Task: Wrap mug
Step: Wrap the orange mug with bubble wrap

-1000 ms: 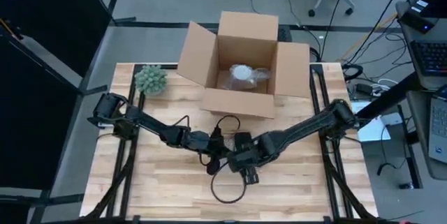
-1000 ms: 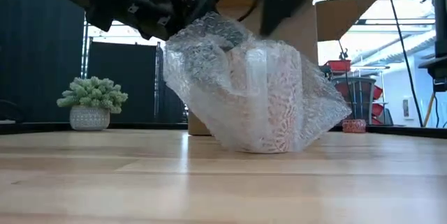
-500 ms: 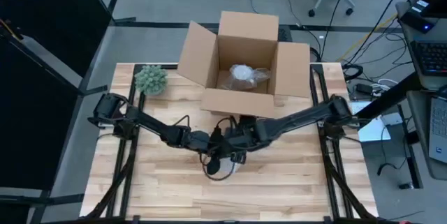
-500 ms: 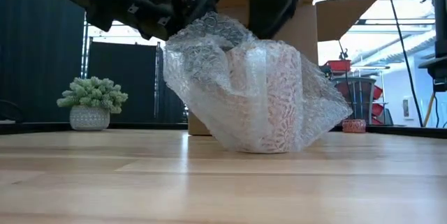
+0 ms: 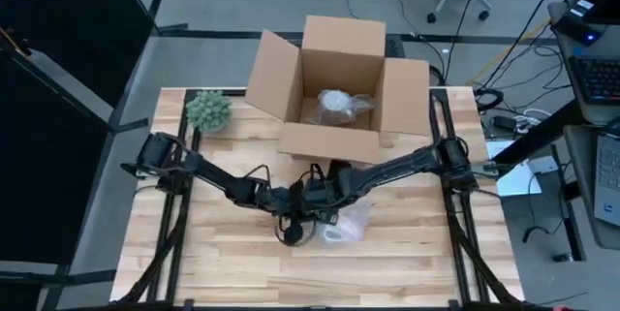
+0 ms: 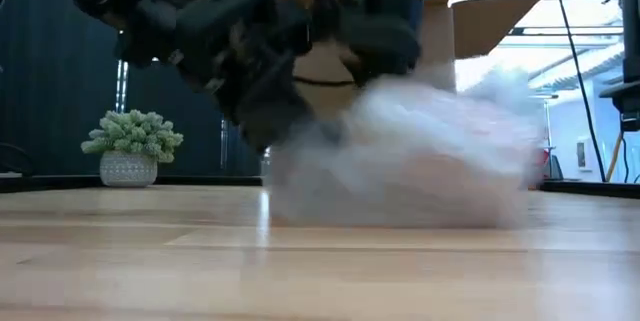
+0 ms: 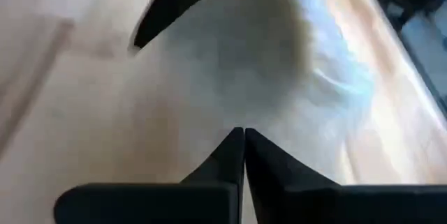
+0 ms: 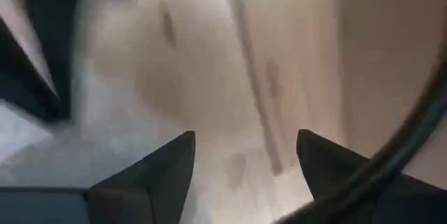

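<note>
Left pincer (image 7: 243,135), fingers pressed together on nothing visible, meets the spread right pincer (image 8: 244,155) over the bubble-wrapped mug (image 5: 344,226) at mid-worktop (image 5: 223,263). Risk: the loose wrap springs open or the mug tips.

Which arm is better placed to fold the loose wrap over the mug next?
Probably right. Its gripper is open above the table, beside the bubble wrap; the left gripper is shut at the bundle.
</note>
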Motion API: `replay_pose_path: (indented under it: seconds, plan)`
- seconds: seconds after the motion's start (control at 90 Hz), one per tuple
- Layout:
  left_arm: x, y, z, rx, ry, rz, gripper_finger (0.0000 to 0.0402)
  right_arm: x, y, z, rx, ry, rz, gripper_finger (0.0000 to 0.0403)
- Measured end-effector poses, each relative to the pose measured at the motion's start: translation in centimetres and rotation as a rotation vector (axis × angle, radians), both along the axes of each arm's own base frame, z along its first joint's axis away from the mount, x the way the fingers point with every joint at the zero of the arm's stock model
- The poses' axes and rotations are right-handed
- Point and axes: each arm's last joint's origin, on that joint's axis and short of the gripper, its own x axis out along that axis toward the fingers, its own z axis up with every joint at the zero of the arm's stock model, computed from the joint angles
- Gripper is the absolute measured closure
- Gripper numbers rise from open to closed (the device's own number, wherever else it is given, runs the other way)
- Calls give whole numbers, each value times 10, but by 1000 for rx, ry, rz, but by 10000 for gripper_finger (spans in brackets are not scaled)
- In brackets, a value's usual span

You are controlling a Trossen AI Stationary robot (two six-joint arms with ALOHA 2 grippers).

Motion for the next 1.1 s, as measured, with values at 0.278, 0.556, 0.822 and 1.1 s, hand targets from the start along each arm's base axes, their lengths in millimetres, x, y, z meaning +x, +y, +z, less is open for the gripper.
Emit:
replay_pose_path:
  seconds: [0.278, 0.556, 0.822, 1.1]
  plan:
    - [3, 2, 5, -1, -30, 18, 402, -3, 4, 15, 3, -18, 22, 168]
    - [3, 3, 8, -4, -40, 23, 402, -50, 38, 95, 76, -122, 41, 168]
    - [13, 5, 24, -21, -136, 32, 402, -112, 102, 75, 128, -120, -90, 168]
    - [43, 2, 0, 59, -94, 2, 402, -132, 129, 1, 130, -298, -132, 168]
